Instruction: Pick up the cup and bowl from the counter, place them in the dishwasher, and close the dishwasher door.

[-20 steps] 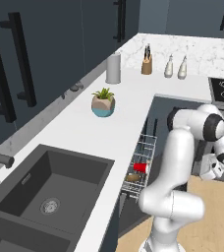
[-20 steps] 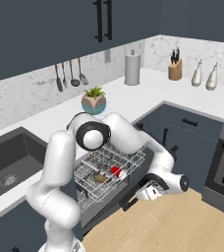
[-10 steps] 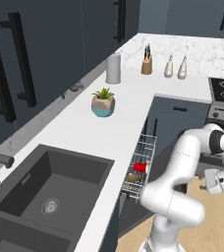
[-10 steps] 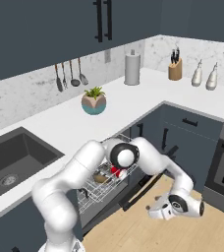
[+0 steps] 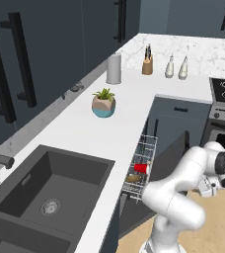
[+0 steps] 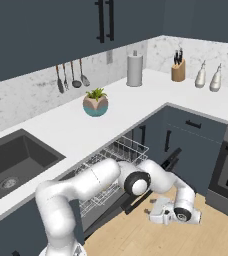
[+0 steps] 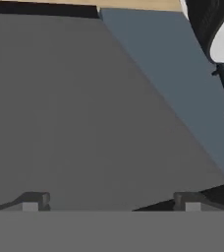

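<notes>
Door of the under-counter dishwasher (image 5: 171,160), a flat dark slate-blue panel, hangs partly open, tilted out from its bottom edge over the wooden floor, its long edge running along the cabinet fronts. In the hand view the same panel (image 7: 84,113) spreads broad and grey just beyond the two dark finger tips (image 7: 30,202), which stand as wide apart as they go and hold nothing. The gripper (image 6: 158,216) sits low near the floor, just outside the door's outer face. Inside the dishwasher the grey wire rack (image 5: 143,165) is pulled out; the small plain red cup (image 5: 141,168) lies on its side in it, and the small brown wooden bowl (image 5: 133,178) rests just beside it. Above runs the white plain counter (image 5: 90,129).
</notes>
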